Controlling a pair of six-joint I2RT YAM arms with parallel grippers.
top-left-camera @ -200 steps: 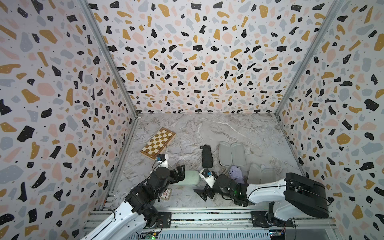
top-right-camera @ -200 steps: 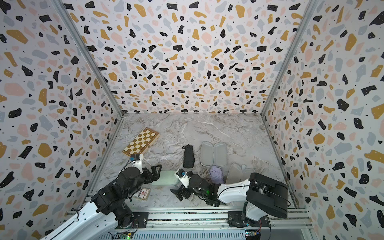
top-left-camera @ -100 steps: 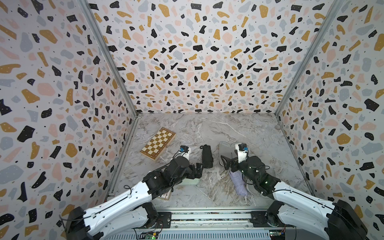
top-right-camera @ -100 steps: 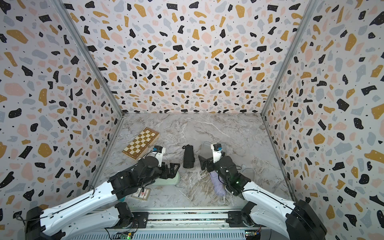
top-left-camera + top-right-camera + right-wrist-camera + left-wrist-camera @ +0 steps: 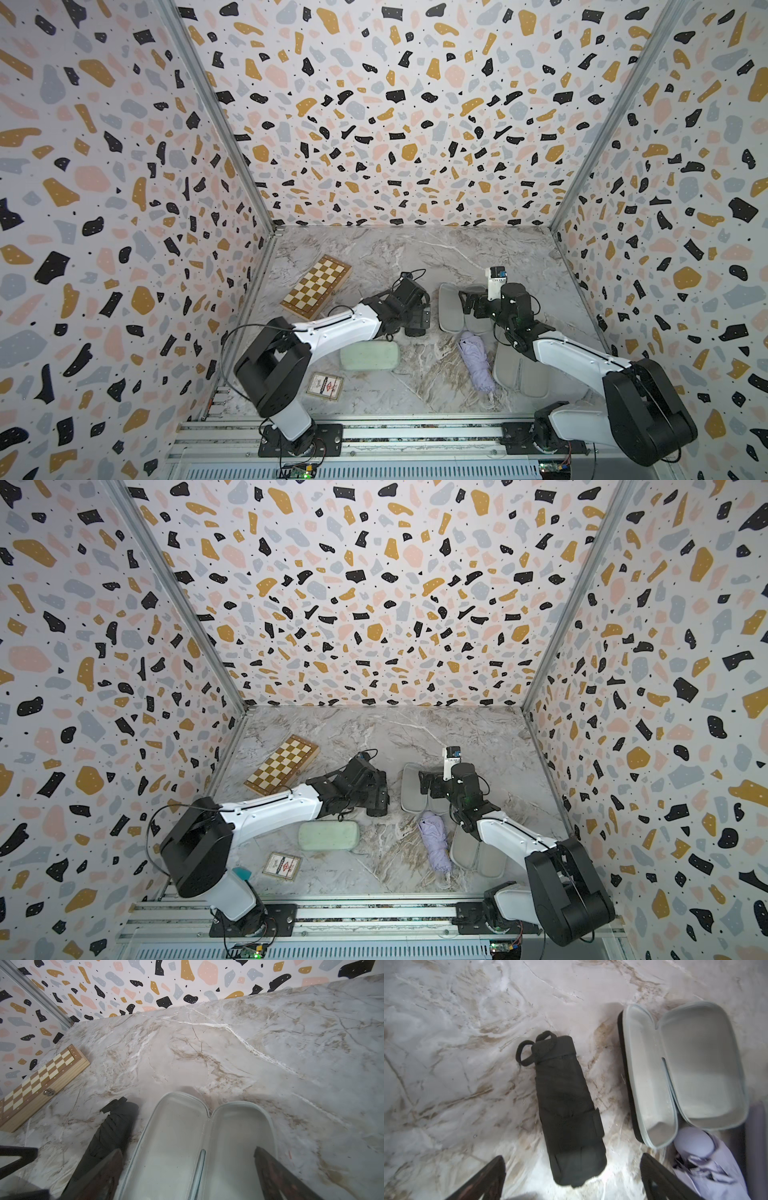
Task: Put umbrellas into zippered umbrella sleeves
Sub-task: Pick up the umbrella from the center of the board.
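Black umbrella [image 5: 568, 1105] hidden under left arm [image 5: 336, 326] from above.

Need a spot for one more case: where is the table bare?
Widest: the far strip of table, from the back wall down to the chessboard and far open case. Smaller: the near gap between the mint case and lilac umbrella. Crowded: around the black umbrella beside that case.

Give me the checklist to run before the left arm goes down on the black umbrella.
1. The left gripper is open: ok.
2. The black umbrella lies free on the table, its end between the left fingers: ok.
3. The black-shelled case is open and empty: ok.
4. The right gripper is open, empty, above that case: ok.
5. Height of the left gripper over the umbrella: cannot tell.
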